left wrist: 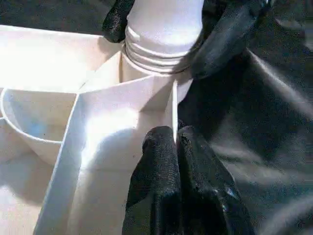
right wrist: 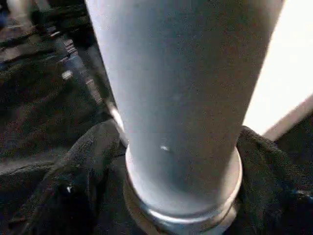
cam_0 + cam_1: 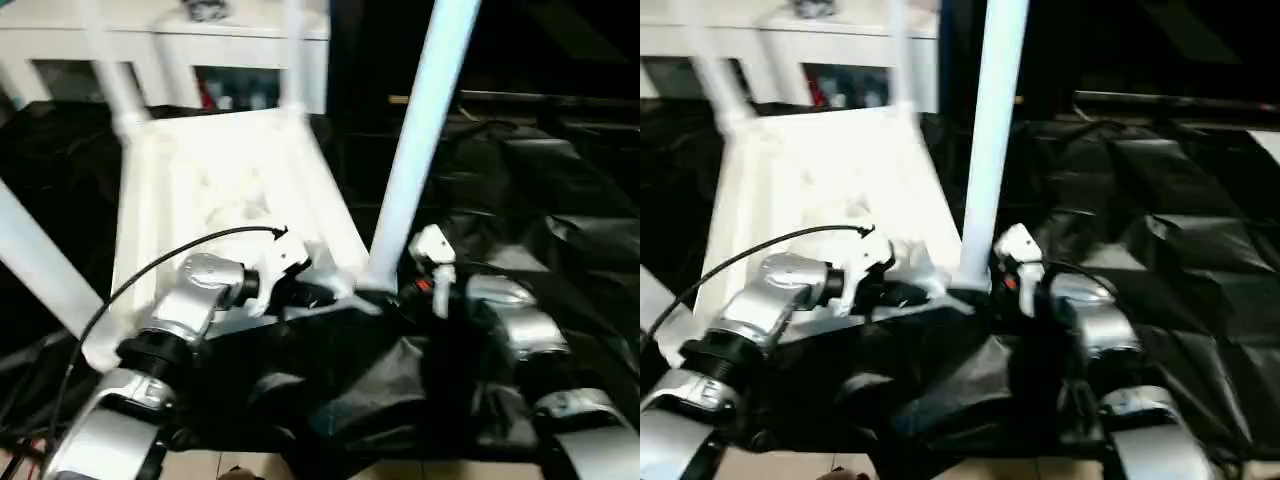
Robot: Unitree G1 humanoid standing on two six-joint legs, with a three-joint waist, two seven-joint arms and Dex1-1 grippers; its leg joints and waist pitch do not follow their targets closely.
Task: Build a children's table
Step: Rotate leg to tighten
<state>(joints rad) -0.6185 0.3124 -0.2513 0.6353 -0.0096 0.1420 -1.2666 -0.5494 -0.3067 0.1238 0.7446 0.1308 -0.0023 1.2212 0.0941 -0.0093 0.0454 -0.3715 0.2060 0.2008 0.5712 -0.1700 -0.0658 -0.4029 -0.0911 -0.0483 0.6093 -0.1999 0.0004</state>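
Note:
The children's table top (image 3: 220,180) lies upside down on black sheeting, ribbed underside up. White legs stand in its corner sockets: far left (image 3: 115,90), far right (image 3: 293,60), near left (image 3: 40,260) and a tall one near right (image 3: 420,130). My left gripper (image 1: 174,147) is shut on the thin rim wall of the top, just beside the near-right socket. My right gripper (image 3: 395,292) is at the base of the near-right leg (image 2: 181,98). Its black fingers (image 1: 230,34) stand spread on either side of the leg, just above the socket collar.
A white cabinet (image 3: 200,50) stands behind the table top. Crumpled black sheeting (image 3: 560,230) covers the work surface to the right and front. A black cable (image 3: 150,265) arcs over my left forearm. A strip of pale floor (image 3: 400,470) shows at the near edge.

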